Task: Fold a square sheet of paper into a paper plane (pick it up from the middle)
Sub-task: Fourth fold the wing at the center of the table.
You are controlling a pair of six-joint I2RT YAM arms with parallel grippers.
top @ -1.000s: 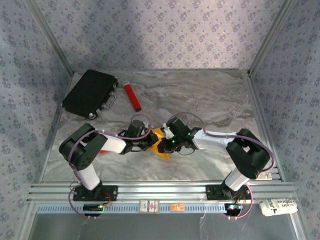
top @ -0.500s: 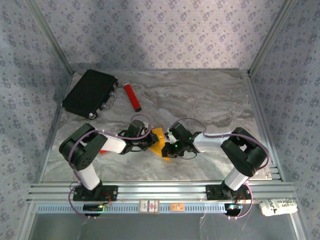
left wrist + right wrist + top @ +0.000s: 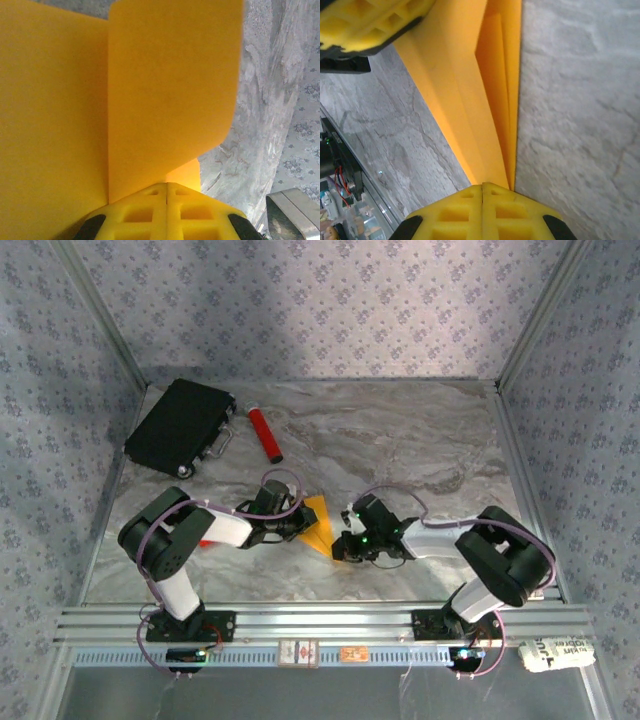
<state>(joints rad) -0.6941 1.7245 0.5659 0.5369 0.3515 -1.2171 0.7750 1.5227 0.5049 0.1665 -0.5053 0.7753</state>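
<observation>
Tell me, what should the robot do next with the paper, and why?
Probably the right gripper should open and let go. It pinches the folded paper right at its pointed end, so there looks to be no fold left for it to press. The left gripper, shut on the paper's other side, can hold it meanwhile.

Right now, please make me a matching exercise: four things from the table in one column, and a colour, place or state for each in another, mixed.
1 case
2 cylinder
3 sheet of paper
4 right gripper

a orange-yellow, folded
b shut
c red, lying flat
d black, far left corner

Pairs: 1-d, 2-c, 3-a, 4-b
</observation>
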